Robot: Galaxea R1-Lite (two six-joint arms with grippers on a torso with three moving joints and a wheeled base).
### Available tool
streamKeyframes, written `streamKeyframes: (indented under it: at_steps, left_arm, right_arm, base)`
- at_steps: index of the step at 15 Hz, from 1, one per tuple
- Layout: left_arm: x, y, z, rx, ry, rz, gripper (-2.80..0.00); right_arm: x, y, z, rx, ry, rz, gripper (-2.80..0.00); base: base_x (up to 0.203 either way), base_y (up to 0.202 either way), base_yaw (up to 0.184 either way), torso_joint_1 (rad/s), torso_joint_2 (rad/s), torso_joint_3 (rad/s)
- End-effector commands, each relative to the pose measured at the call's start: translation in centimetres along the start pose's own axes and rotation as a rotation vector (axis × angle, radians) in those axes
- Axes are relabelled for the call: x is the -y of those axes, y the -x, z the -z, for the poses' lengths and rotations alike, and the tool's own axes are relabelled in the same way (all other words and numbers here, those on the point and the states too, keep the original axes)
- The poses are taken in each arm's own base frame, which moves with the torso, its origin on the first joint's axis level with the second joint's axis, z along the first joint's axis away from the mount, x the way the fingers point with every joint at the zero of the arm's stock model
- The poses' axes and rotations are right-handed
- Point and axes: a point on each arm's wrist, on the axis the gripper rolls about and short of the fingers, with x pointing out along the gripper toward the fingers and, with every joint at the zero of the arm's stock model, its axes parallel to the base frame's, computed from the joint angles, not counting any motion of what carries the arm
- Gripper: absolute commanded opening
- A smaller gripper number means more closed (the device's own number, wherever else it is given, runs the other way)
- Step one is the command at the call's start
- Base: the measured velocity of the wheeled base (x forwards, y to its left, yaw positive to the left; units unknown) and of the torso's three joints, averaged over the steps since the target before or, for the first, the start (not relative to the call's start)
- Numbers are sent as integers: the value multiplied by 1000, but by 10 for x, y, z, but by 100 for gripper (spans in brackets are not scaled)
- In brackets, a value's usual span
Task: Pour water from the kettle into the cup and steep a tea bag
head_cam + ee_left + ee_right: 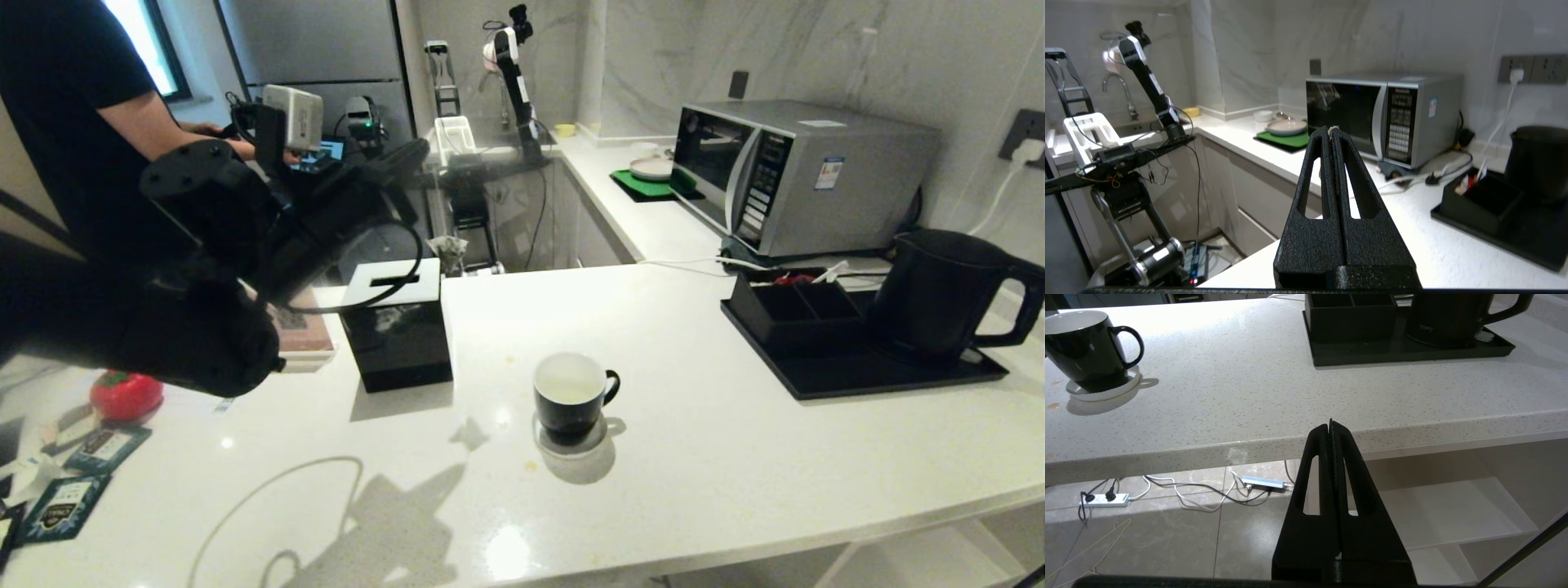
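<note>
The left gripper (1333,132) is pressed shut on a thin white string, and the small greyish mesh tea bag (448,249) hangs under it, above the black tissue box (397,333). The glossy black cup (571,392) with pale water (566,390) stands well apart. I think the bag should travel slowly, stop over the cup, then go down. The right gripper (1330,424) is shut and empty below the counter edge.

Pretty monochrome setup: the cup (574,398) was glossy black outside and white inside, the kettle (947,292) matte black on a black tray (849,371). The desk (694,457) was white with fine speckles, the microwave (796,175) silver, the sachets (61,502) dark teal with print.
</note>
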Motion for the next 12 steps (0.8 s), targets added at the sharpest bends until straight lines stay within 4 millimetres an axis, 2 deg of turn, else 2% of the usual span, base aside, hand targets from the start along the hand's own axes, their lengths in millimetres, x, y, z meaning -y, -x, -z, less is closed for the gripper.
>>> streamKeyframes:
  at_steps: [1, 9, 12]
  left_arm:
    - [-14, 2, -6, 2, -20, 15, -280]
    - [-55, 16, -6, -101, -4, 141, -280]
    - [-67, 12, -1, -119, -2, 140, -280]
  right_arm:
    - [0, 0, 0, -1, 0, 0, -280]
    - [0, 0, 0, 1, 0, 0, -280]
    - [0, 0, 0, 1, 0, 0, -280]
  base:
    - [0, 0, 0, 0, 0, 0]
    - [0, 0, 0, 0, 0, 0]
    - [0, 0, 0, 0, 0, 0]
